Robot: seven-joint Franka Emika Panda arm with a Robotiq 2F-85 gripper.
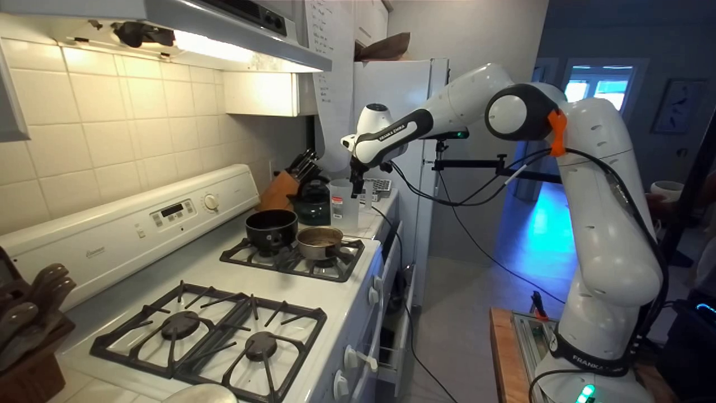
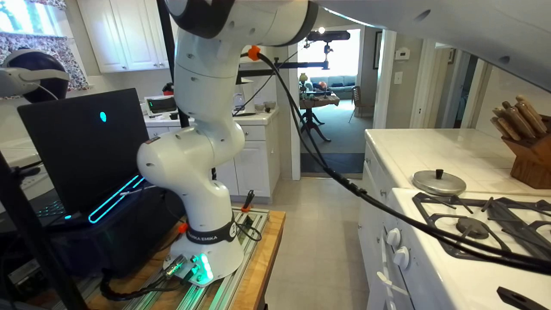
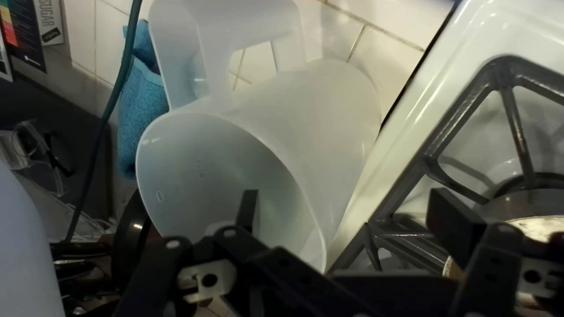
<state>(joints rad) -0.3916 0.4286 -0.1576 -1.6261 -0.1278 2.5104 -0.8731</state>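
My gripper (image 3: pixel 351 215) is open, its two fingers spread wide apart in the wrist view. Nothing is gripped. A translucent white pitcher (image 3: pixel 308 105) with a big loop handle is just beyond the jaws. One fingertip (image 3: pixel 249 207) overlaps the pitcher's mouth; whether it dips inside or hovers above cannot be told. The other fingertip (image 3: pixel 449 220) lies outside the rim, over the stove grate (image 3: pixel 511 114). Part of the near rim is hidden by the gripper. In an exterior view the gripper (image 1: pixel 356 190) points down at the top of the pitcher (image 1: pixel 342 210), which stands upright on the counter.
A black pot (image 1: pixel 272 230) and a small saucepan (image 1: pixel 320 243) sit on the stove (image 1: pixel 224 274) beside the pitcher. Behind are a dark kettle (image 1: pixel 311 204) and a knife block (image 1: pixel 278 191). A blue cloth (image 3: pixel 143 101) lies past the pitcher. The range hood (image 1: pixel 235 33) overhangs the stove.
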